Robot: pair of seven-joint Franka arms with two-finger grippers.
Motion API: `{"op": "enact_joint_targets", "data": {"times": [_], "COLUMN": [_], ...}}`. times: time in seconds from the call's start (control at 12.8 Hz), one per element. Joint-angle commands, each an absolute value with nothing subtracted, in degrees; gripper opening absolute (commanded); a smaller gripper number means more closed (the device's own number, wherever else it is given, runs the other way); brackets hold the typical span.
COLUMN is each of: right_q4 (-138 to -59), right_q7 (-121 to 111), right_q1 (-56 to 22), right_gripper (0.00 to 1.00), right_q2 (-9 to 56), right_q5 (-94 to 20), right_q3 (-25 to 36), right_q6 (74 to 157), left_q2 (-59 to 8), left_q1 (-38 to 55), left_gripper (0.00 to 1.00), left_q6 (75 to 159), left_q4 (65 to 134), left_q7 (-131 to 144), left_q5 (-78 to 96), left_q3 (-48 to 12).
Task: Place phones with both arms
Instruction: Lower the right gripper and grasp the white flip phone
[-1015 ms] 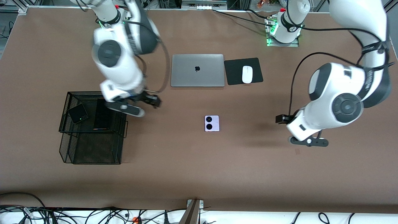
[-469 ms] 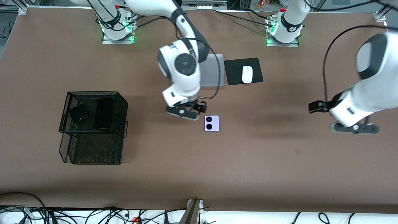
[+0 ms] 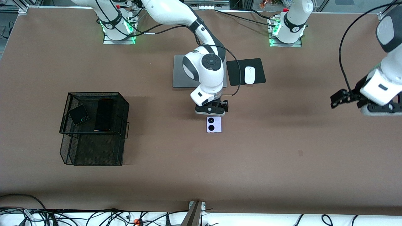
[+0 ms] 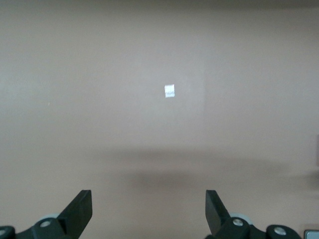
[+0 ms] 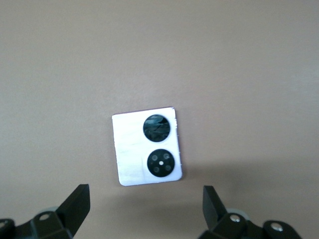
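Observation:
The lavender-white flip phone (image 3: 214, 124) lies flat mid-table, its two black camera circles up. My right gripper (image 3: 209, 110) hovers open and empty just beside it, on the laptop side; in the right wrist view the phone (image 5: 147, 147) lies just ahead of the open right gripper (image 5: 144, 206). The small black flip phone (image 3: 78, 114) and the long black slab (image 3: 103, 114) lie on the upper tier of a black wire basket (image 3: 94, 93). My left gripper (image 3: 380, 110) hangs open and empty over bare table at the left arm's end; the left wrist view shows the gripper (image 4: 148, 209) with nothing between its fingers.
A silver laptop (image 3: 183, 75), partly covered by my right arm, lies near the robot bases. A white mouse (image 3: 249, 75) sits on a black pad (image 3: 235, 72) beside it. A small white mark (image 4: 170, 91) is on the table below my left gripper.
My right arm has swung from the basket across to the lavender phone. My left arm has drawn back toward its own end of the table.

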State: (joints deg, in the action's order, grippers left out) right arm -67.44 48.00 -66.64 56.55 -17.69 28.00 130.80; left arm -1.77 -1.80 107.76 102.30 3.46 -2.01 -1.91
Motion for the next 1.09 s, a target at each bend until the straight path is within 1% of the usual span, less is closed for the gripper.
{"op": "enact_joint_targets", "data": {"times": [0.0,0.31,0.55,1.02], "right_q4": [-65.48,-65.83,-65.83,-65.74], "right_q7": [48.25,49.04,49.13,49.04], "right_q1": [-67.23,-66.97,-66.53,-66.62], "right_gripper": [1.00,1.00,1.00,1.00], "right_q2": [59.76,62.13,63.54,65.48], "right_q5": [-16.70,-16.52,-16.52,-16.52], "right_q3": [28.30,28.30,28.39,28.48], "right_q6": [133.50,137.18,140.27,142.91], "left_q2": [2.29,2.46,2.29,1.32], "left_q1": [-2.64,-2.64,-1.94,-1.93], "left_gripper": [1.00,1.00,1.00,1.00], "left_q6": [108.20,105.82,105.65,105.64], "left_q4": [105.56,104.33,103.54,103.36], "left_q7": [2.46,3.25,3.25,2.72], "left_q5": [-2.72,-2.72,-2.72,-2.72], "left_q3": [-2.20,-2.55,-3.16,-3.60]}}
